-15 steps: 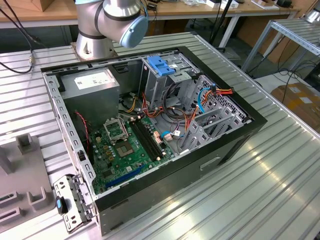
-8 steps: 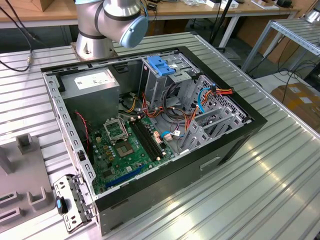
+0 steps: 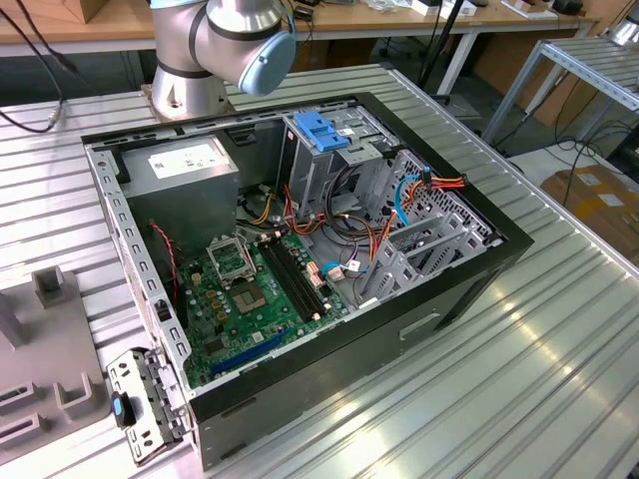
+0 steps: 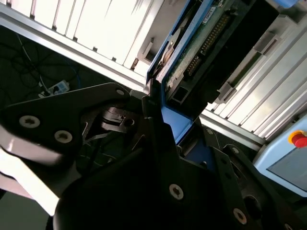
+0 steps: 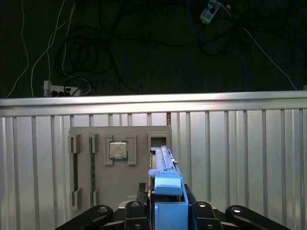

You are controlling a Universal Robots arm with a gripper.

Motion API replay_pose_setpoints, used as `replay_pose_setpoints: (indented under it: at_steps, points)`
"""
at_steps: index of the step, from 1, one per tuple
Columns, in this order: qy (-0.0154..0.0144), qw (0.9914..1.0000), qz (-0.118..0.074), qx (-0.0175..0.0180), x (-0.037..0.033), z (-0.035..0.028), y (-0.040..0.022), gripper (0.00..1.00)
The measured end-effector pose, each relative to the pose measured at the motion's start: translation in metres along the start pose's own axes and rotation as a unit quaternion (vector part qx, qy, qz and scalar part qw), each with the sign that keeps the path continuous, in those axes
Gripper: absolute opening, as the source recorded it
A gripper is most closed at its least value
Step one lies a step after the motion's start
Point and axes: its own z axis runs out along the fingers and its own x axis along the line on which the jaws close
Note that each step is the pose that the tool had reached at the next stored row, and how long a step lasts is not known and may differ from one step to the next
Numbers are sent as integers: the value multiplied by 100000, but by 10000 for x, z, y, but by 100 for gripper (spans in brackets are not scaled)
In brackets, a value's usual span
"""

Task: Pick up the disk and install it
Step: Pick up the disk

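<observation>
- Gripper (image 5: 167,214) first, right under the lens in both wrist views: closed narrow on the disk (image 5: 165,184), with black fingers (image 5: 201,213) pressed to its two flat faces
- Held edge-on above the ribbed worktop (image 5: 240,143), blue side rail turned to the first wrist camera, far end pointing at the grey fixture tray (image 5: 120,184); cannot tell whether quite clear of the open pocket there
- Looks like the carrying stage: picked up, not yet installed, and away from the open computer case (image 3: 329,384)
- Best done with a firm, steady clamp and no twisting, since so slim an edge grip would probably let the disk pivot
- Worth squaring the rails to the mouth of the silver cage (image 3: 334,165) under its blue cap (image 3: 321,130), and steering wide of the orange and blue cables (image 3: 439,185) just beside it
- Added by the second wrist view: the green circuit-board underside (image 4: 201,45) of the disk, plus a red button (image 4: 298,139) on a pale box off the worktop
- Given by the first wrist view instead: the thin edge, a square chip (image 5: 118,150) and two long strips (image 5: 75,167) seated in the tray
- Supplied by the exterior view: the arm's base (image 3: 220,45), the grey box with a white sticker (image 3: 185,165) and the motherboard (image 3: 250,289) inside the case
</observation>
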Motion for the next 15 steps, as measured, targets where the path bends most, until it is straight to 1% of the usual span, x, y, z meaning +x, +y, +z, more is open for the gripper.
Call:
replay_pose_setpoints:
  at_steps: [9,13,15]
  points:
    - [1,100000,2,-2,2,-278,0,37]
    - [-3,100000,2,2,4,-415,1,37]
    - [-3,100000,0,4,5,-525,1,37]
